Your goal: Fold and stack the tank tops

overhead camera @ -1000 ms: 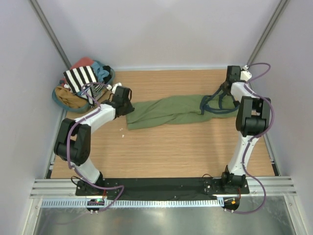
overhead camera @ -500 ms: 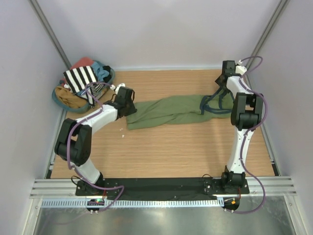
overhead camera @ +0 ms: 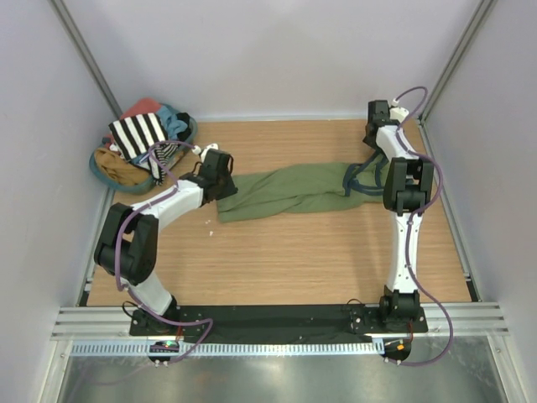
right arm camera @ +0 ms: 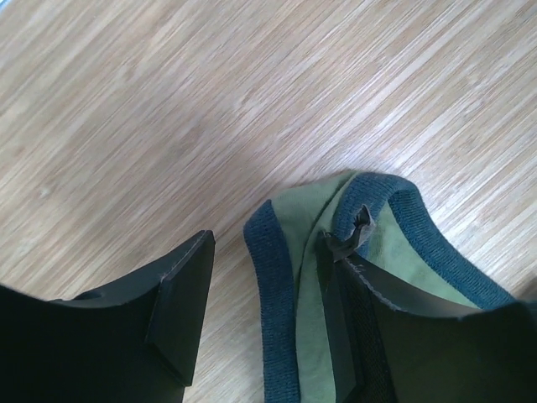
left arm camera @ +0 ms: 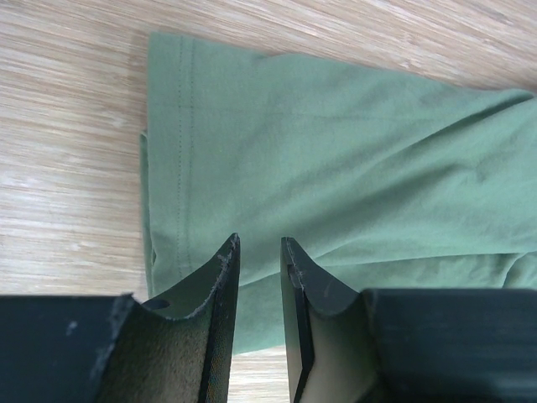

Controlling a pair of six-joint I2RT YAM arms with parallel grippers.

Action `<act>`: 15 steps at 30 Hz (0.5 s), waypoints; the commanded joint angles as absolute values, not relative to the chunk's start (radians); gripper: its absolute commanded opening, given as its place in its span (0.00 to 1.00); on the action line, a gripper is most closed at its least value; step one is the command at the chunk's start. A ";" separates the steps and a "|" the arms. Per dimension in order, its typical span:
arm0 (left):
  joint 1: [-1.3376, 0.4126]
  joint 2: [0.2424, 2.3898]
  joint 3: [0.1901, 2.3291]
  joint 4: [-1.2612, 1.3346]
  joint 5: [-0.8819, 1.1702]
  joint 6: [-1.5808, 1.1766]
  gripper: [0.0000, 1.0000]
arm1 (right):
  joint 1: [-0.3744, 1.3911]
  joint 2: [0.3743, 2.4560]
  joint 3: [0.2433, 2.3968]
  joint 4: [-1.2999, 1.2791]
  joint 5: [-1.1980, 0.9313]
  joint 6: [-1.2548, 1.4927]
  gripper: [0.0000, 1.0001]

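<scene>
Lying stretched in a long rumpled band across the far half of the wooden table (overhead camera: 294, 252), the green tank top (overhead camera: 285, 191) ran from left to right, its hem end at the left and its straps at the right. The left gripper (left arm camera: 258, 243) sat low over the hem end, its two fingers nearly together with only a narrow slot between them. Green cloth and its near edge showed in that slot, but whether the fingers pinched the cloth could not be told. The stitched hem lay flat on the wood just beyond the fingertips.

The right gripper (right arm camera: 267, 239) was at the far right of the table, above the strap end, with its jaws about half open. A strap (right arm camera: 281, 277) edged in dark blue lay looped between the fingers, close against one finger and apart from the other.

The striped tank top (overhead camera: 138, 133) lay well apart from the green one, on a heap in a basket (overhead camera: 94, 168) at the far left corner, beside a red garment (overhead camera: 143, 107) and a blue garment (overhead camera: 176, 122).
</scene>
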State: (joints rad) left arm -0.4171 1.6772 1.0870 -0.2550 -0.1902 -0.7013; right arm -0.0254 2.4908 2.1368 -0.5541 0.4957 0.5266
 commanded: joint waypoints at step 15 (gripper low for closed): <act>-0.425 1.738 1.126 -0.244 -0.179 -0.681 0.27 | -0.015 2.370 2.100 -0.442 0.627 0.460 0.13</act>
